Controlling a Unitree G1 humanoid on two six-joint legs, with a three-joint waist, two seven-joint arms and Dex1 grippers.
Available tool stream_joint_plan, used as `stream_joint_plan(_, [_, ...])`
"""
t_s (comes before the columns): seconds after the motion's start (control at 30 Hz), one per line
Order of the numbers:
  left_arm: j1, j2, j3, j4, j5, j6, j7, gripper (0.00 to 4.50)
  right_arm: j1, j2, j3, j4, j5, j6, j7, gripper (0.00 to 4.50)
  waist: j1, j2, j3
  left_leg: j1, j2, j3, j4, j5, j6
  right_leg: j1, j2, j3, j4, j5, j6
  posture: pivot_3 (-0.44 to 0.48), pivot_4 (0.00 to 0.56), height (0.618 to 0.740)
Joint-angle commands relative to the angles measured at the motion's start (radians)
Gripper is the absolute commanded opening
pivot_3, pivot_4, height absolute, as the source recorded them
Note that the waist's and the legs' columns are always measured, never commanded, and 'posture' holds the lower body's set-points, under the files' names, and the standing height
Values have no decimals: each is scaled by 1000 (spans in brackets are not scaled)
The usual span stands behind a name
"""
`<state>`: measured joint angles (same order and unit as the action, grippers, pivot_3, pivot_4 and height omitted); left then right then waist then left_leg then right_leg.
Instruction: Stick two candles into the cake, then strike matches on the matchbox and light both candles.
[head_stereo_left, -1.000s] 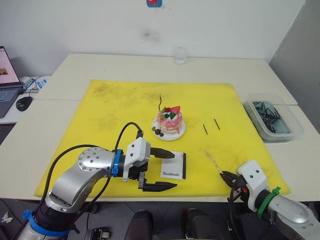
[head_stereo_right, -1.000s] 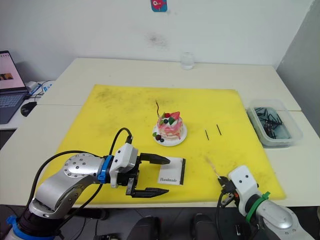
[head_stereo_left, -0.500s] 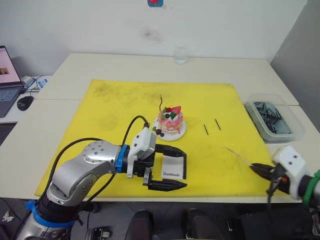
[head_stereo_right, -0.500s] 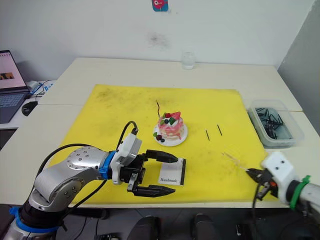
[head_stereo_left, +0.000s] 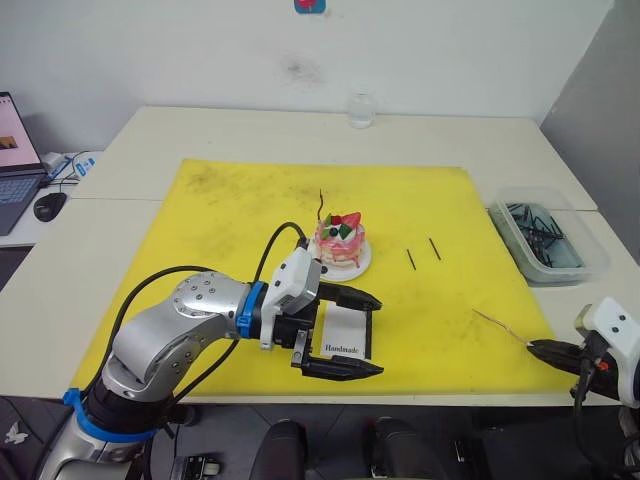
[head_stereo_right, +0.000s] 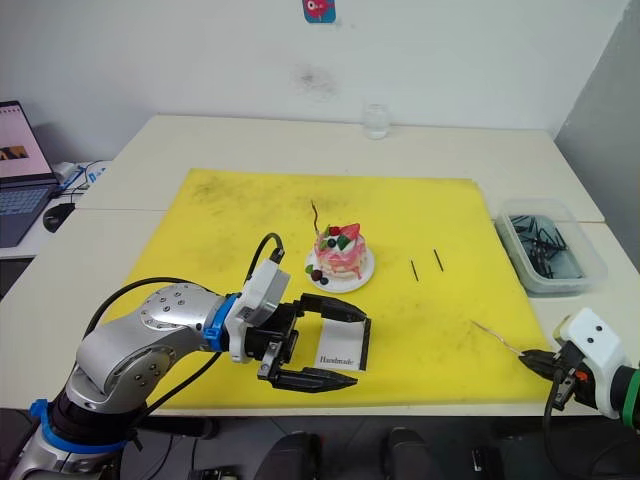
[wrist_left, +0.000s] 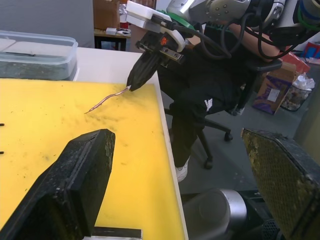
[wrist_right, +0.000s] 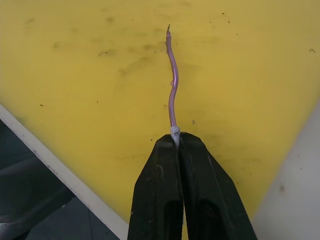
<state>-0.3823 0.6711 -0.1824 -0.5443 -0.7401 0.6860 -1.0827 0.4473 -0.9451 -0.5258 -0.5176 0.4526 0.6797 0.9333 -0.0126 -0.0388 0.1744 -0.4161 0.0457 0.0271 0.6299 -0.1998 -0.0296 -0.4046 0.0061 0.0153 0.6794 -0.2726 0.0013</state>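
- Head pair: set high, facing forward and down over the yellow mat (head_stereo_left: 230, 230); nearly the same scene in both, slightly offset sideways.
- Left wrist: low, close above the mat, looking between the left gripper (wrist_left: 185, 185) fingers toward the right gripper (wrist_left: 131, 86).
- Right wrist: very near, looking down along its closed fingers onto the same mat.

Light is bright and even, with no glare on the yellow mat (head_stereo_left: 230, 230). Shadows are soft and short, close under the cake (head_stereo_left: 340, 240). In the left wrist view the near fingers (wrist_left: 75, 185) are sharp, and the room beyond stays sharp too.
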Motion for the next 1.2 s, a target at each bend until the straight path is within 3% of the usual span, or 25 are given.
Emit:
stream_joint_plan(0.03, [5,-5,-2,-19,4,-23,-7,4500,-8,-2,2,-31,7,30,-11,34,0,0,0,0,0,0,0,0,0,0,0,0,0,0,0,0,150,740])
stream_joint_plan(0.07, [7,-5,-3,-21,6,-25,-6,4500,-8,0,4,-34,10,40,-15,34,0,0,0,0,0,0,0,0,0,0,0,0,0,0,0,0,150,740])
stream_joint_plan(0.17, [12,-6,-7,-28,13,-30,-2,4500,-1,5,14,-34,-2,34,-15,734,0,0,0,0,0,0,0,0,0,0,0,0,0,0,0,0,150,740])
stream_joint_plan(0.37, [25,3,-20,-44,43,-50,-1,4500,6,-26,-19,-47,-1,42,7,2842,0,0,0,0,0,0,0,0,0,0,0,0,0,0,0,0,150,740])
stream_joint_plan(0.53, [32,12,-31,-34,97,-98,-20,4500,-8,-136,-74,-84,8,112,69,2842,0,0,0,0,0,0,0,0,0,0,0,1,0,0,0,0,150,740])
stream_joint_plan(0.63, [16,7,-51,-34,128,-121,-24,4500,-60,-266,-26,-109,19,254,70,2842,-2,0,0,1,0,1,0,0,0,0,0,1,0,0,1,0,150,740])
stream_joint_plan(0.73, [-6,0,-77,-29,162,-148,-34,4500,-122,-411,102,-121,-29,351,27,2842,3,0,0,1,0,1,1,0,0,0,0,0,1,0,0,0,150,740])
stream_joint_plan(0.83, [-16,-7,-95,-34,177,-161,-36,4500,-282,-431,222,-103,33,452,-5,2842,4,0,0,0,0,1,1,0,0,0,0,1,0,0,0,0,150,740])
stream_joint_plan(1.0, [-26,-15,-115,-49,186,-176,-46,4500,-427,-418,382,-69,26,504,-37,2842,7,0,0,-1,0,1,0,0,0,0,0,1,-1,0,0,0,150,740])
stream_joint_plan(1.2, [-29,-32,-125,-66,187,-168,-30,4500,-470,-406,455,-61,25,534,-49,2842,7,0,0,-1,1,1,0,0,0,-1,0,1,-1,0,0,0,150,740])
